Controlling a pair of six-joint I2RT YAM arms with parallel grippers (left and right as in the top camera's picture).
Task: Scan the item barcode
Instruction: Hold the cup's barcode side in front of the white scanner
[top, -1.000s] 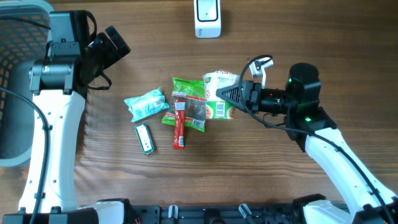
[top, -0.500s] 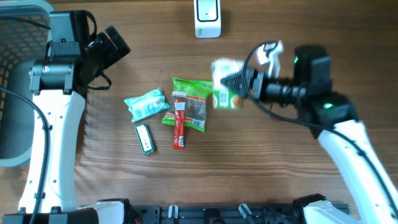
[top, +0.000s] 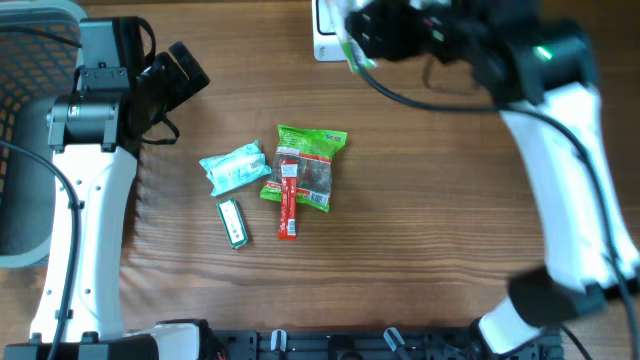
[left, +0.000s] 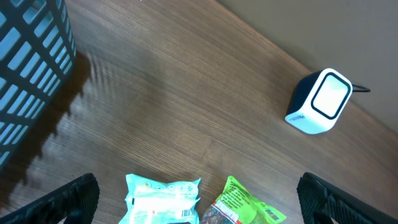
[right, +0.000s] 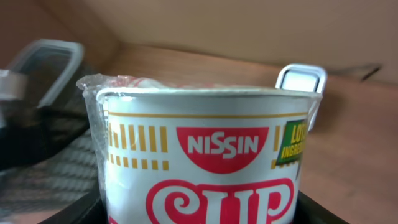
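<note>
**Fig.** Overhead view: R gripper at top centre of frame, directly over the white scanner. R wrist view: jaws pinch the cup noodle by its sides. The cup is upright, held off the table, and fills the frame; the scanner shows just behind its upper-right rim. L gripper at upper left, near the basket. L wrist view: fingers spread wide, nothing btwn them. Centre of table: teal packet, green bag w/ red stick lying over its left part, and small green bar just below the packet.
</note>
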